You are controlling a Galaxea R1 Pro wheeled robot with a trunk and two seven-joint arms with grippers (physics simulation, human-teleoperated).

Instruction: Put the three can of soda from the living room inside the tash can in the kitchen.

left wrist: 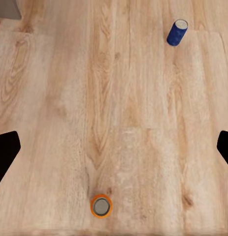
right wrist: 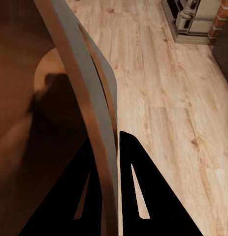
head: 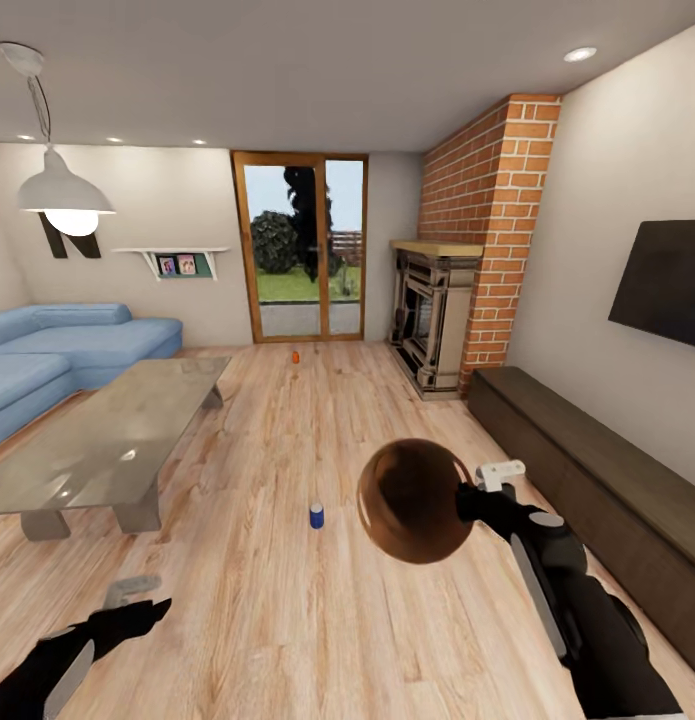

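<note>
- The right tool [right wrist: 111,162] pinches the rim of the trash can [head: 417,500], one finger inside, one outside; the tan interior looks empty.
- The left tool [head: 137,600] hangs low over the wood floor [left wrist: 143,123], fingers [left wrist: 5,152] spread wide.
- Directly below the left tool stands an orange can [left wrist: 101,205]; a blue can [left wrist: 177,32] stands ahead, well apart.
- Another orange can [head: 295,356] sits far off near the glass doors [head: 302,250].
- Open floor lies between the glass worktop [head: 107,440] and the dark bench [head: 587,480].
- No label is readable.

Plank floor [head: 287,420], blue sofa [head: 57,350], glass table [head: 117,430], brick fireplace [head: 487,230], glass doors [head: 302,250]
</note>
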